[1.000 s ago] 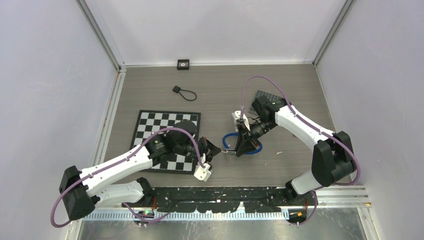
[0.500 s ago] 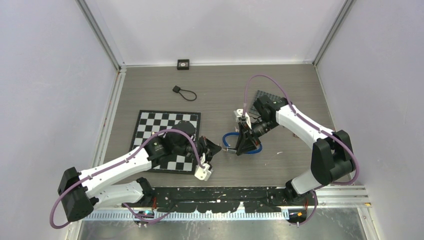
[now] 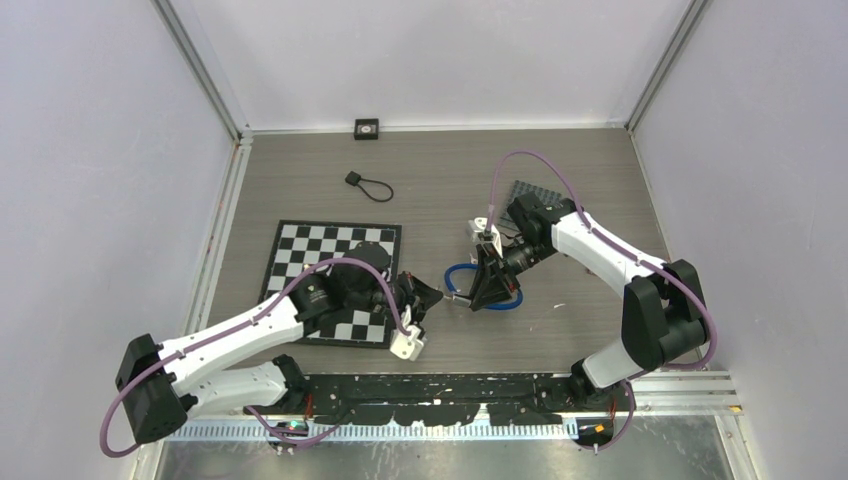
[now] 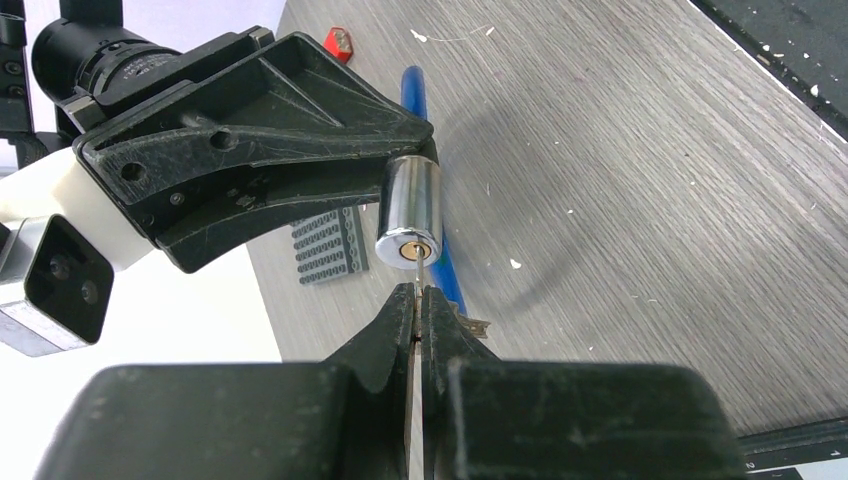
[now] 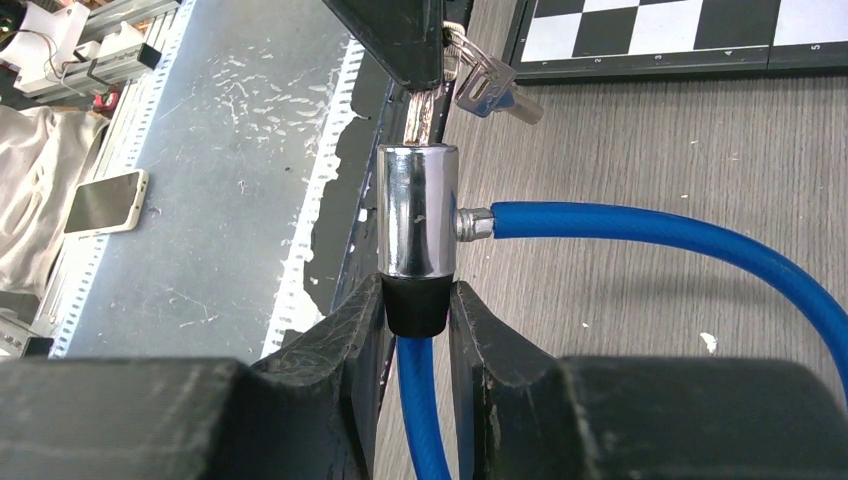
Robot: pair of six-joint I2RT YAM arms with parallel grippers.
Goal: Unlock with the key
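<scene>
Step in hand: insertion of the key. The left claw [image 4: 415, 300] is pressed together on the key [image 4: 420, 272], with only the thin blade tip showing past the fingers. The right claw [image 5: 417, 305] is clamped on the black end cap of the chrome lock cylinder [image 5: 420, 210] and holds it clear of the table [image 3: 600, 170], near its middle, between the two arms. The blade tip meets the keyway in the cylinder's end face. The depth of entry cannot be told.

Next move, as judged: the left claw pushes the blade fully home along the cylinder's axis, then turns it, while the right claw braces the cylinder against that twist. Any misalignment is likely to bend the blade or to shift the cylinder in its grip.

Count:
- lock cylinder: one, with one blue cable [image 5: 640, 225] leaving its side;
- key in the grip: one;
- spare key [image 5: 490, 85] hanging from it: one;
- chessboard [image 3: 340, 250]: one, to the left;
- studded plate [image 4: 325, 245]: one.
</scene>
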